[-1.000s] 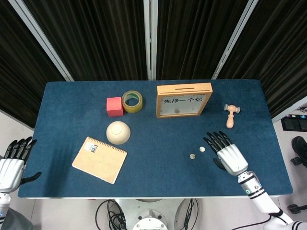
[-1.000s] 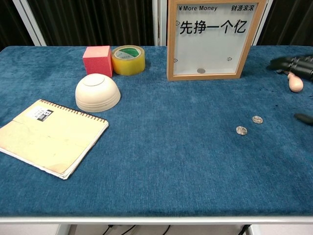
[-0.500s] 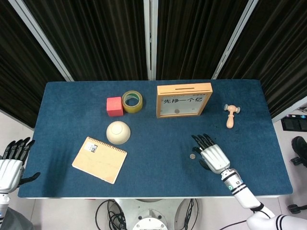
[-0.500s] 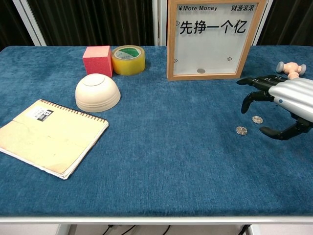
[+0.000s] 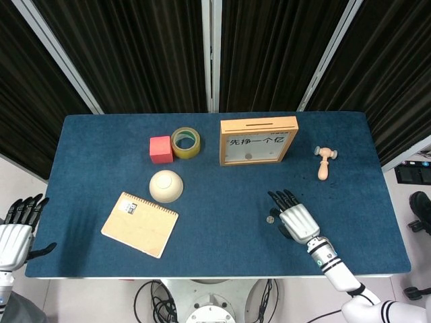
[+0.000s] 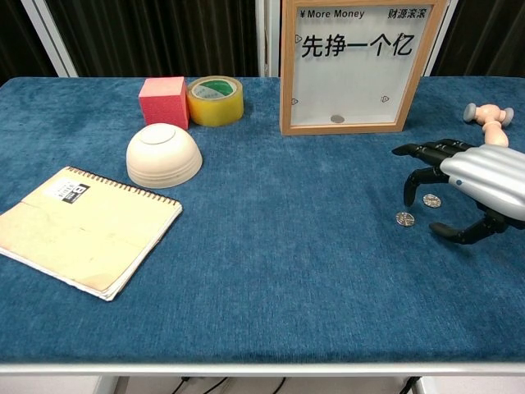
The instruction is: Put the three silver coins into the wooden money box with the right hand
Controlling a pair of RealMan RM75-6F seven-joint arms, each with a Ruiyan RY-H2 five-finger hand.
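2 silver coins are lying on the blue surface under my reach, and a 3rd one is sitting inside the wooden money box, at the bottom of its clear front pane. That box is standing upright near the far edge, with a slot in its top. Left of it, a spiral notebook is lying near the front edge, an upturned cream bowl is resting beyond it, and a roll of yellow tape is sitting just beside a red cube. A small wooden mallet is lying to the right of the box. I am holding my right hand palm down over the coins, fingers apart and curved, grasping nothing. One coin is lying under my fingers; the other coin is lying just left of it, uncovered. My left hand is hanging off the front left corner, fingers spread and released.
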